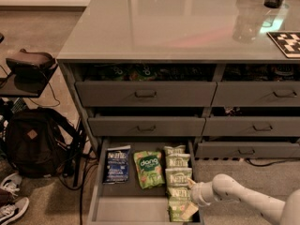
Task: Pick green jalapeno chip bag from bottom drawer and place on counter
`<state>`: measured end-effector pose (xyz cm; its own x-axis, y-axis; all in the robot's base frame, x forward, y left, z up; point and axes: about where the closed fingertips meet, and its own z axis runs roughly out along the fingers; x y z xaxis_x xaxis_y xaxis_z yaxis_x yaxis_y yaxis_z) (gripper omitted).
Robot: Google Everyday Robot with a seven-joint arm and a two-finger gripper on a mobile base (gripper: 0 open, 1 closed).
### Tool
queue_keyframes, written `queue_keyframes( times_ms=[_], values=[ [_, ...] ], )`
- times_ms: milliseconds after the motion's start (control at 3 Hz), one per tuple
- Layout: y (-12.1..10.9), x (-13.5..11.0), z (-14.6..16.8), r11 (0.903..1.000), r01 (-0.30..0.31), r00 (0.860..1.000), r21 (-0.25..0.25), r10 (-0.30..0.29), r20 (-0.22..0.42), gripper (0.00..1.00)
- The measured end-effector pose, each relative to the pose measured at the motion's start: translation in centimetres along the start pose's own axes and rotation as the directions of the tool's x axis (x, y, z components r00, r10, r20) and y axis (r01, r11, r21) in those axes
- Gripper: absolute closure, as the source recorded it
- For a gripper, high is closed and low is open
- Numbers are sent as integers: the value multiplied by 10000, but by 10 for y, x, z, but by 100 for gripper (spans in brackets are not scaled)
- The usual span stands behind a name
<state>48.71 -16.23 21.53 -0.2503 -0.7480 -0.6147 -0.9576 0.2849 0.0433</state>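
Rightward, pincer [192,192] beside green chip bags [178,176]

high camera looks down on counter [164,22], gripper [192,195] at bottom drawer [133,205].

"dong" on bright green bag [148,168]; seemingly "Kettle" on blue bag [116,164] and light-green bags [178,176] by the gripper [192,194]

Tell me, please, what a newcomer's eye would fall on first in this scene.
The open bottom drawer at the lower middle draws the eye first, with a column of light-green chip bags along its right side, beside a brighter green bag and a dark blue bag. The white arm stretches in from the lower right, its claw at that column. Above, the glossy grey counter fills the upper picture.
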Motion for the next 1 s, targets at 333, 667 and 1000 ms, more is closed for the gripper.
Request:
queue_keyframes(
  times_ms=[333,667,1000],
  values=[
    [-1,-3,20,9991,59,9999,-412,-64,-107,0],
    [-5,5,30,9983,-186,9997,-558,176,-187,0],
    [-8,13,40,9969,-386,9991,-690,372,-215,0]
  ],
)
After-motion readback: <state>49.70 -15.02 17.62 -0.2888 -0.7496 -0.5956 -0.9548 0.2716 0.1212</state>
